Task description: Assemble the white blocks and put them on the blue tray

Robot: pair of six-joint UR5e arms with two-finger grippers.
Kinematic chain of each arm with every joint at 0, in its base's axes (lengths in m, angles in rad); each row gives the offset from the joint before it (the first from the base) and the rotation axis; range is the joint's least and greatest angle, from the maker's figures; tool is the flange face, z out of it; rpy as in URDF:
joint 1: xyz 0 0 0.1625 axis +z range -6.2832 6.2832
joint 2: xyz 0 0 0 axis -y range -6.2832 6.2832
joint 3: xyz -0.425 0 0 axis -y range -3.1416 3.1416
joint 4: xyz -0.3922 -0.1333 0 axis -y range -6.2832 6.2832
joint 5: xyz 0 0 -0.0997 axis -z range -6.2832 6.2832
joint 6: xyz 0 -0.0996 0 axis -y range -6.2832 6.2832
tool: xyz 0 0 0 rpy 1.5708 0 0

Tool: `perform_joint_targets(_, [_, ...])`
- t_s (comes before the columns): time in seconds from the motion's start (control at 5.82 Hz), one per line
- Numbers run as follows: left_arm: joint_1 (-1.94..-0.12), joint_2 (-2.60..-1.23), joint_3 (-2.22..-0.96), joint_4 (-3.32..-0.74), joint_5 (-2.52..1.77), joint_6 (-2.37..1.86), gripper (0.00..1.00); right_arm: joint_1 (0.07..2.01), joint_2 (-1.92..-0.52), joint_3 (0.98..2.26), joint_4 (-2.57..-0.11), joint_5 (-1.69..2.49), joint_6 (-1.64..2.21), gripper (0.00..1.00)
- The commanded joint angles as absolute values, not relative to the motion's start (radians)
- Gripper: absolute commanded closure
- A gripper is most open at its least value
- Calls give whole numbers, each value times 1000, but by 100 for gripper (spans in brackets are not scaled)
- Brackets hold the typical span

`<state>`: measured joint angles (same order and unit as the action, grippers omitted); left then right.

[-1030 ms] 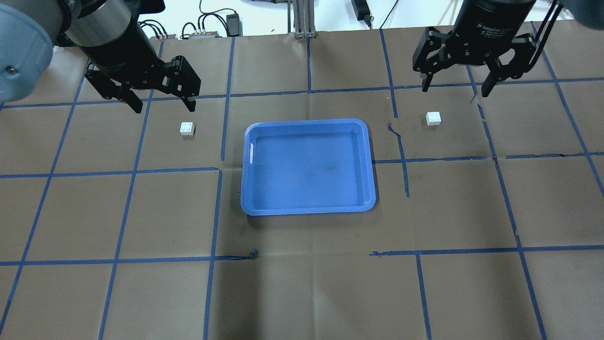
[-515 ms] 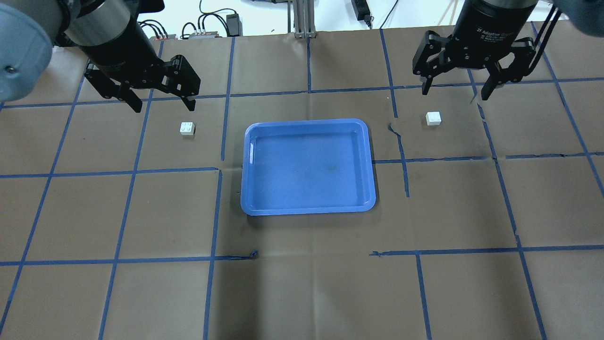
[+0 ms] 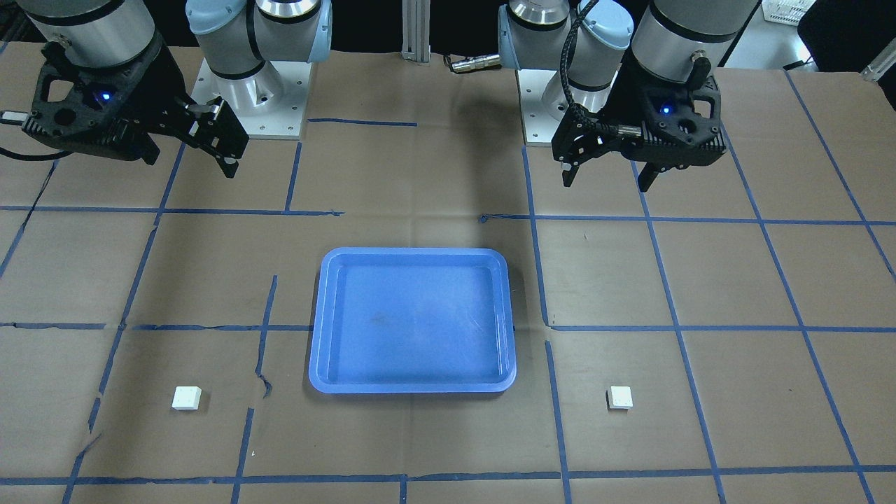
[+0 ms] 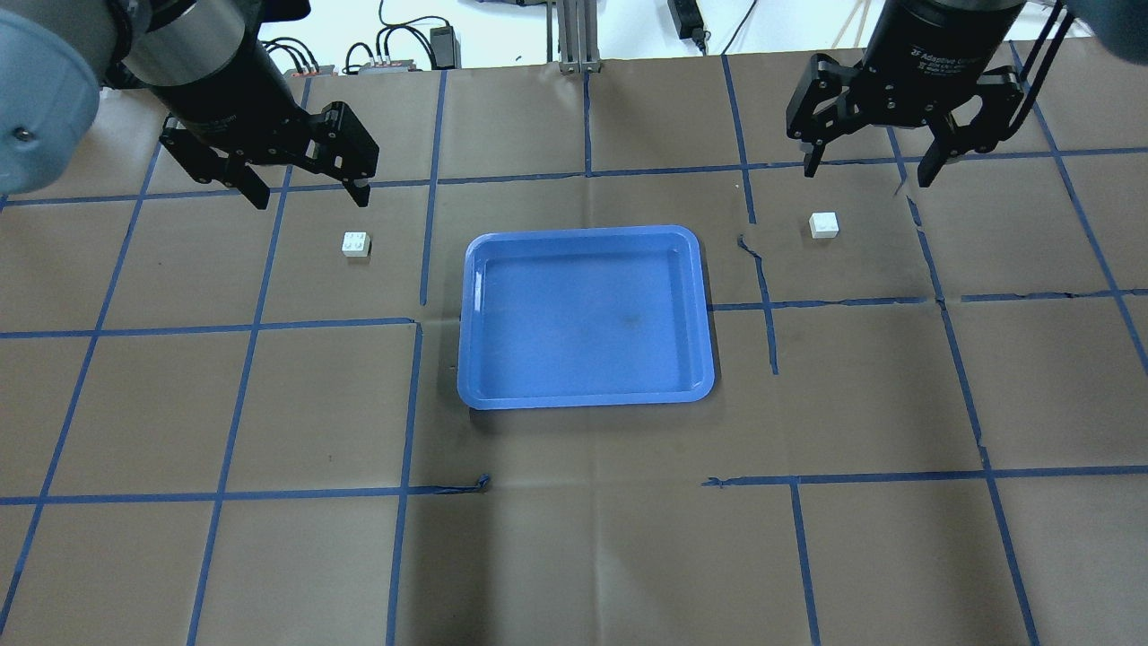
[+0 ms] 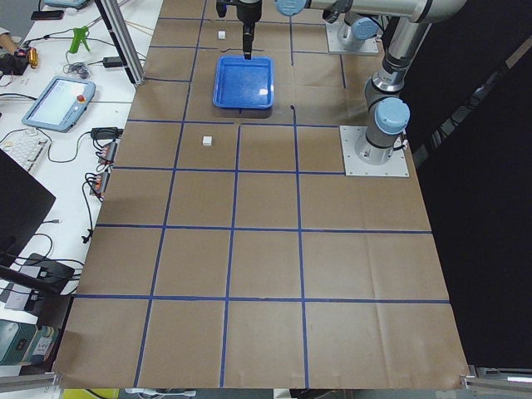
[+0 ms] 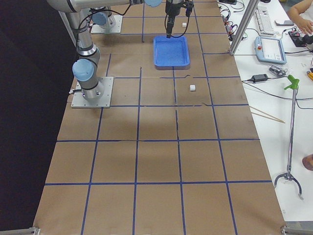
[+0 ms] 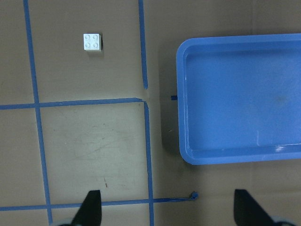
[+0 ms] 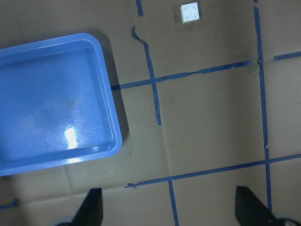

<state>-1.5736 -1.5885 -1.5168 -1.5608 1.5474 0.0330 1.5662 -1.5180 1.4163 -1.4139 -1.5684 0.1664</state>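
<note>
Both arms hang over the surface (image 4: 583, 538), wrists pointing down. Left fingers (image 4: 359, 170) are spread wide and hold nothing, raised near the left block (image 4: 356, 244). Right fingers (image 4: 934, 160) are equally wide and empty, raised near the right block (image 4: 823, 224). Each block lies on the surface, well apart from the tray (image 4: 587, 231) between them. Wrist views show four studs facing up on each block; the front view shows them only as flat white squares.

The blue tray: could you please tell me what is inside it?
Nothing: the blue tray is bare inside, none of its floor covered. Both white blocks lie outside it.
</note>
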Motion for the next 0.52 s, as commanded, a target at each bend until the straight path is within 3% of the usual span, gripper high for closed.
perform_joint_targets(0.0, [-1548, -1671, -1528, -1531, 1542, 14, 1, 1560, -1522, 1408, -1413, -1556, 27, 0])
perform_joint_targets(0.34, [-1461, -1872, -1535, -1312, 1539, 66, 1, 1554, -1526, 1416, -1417, -1557, -408, 0])
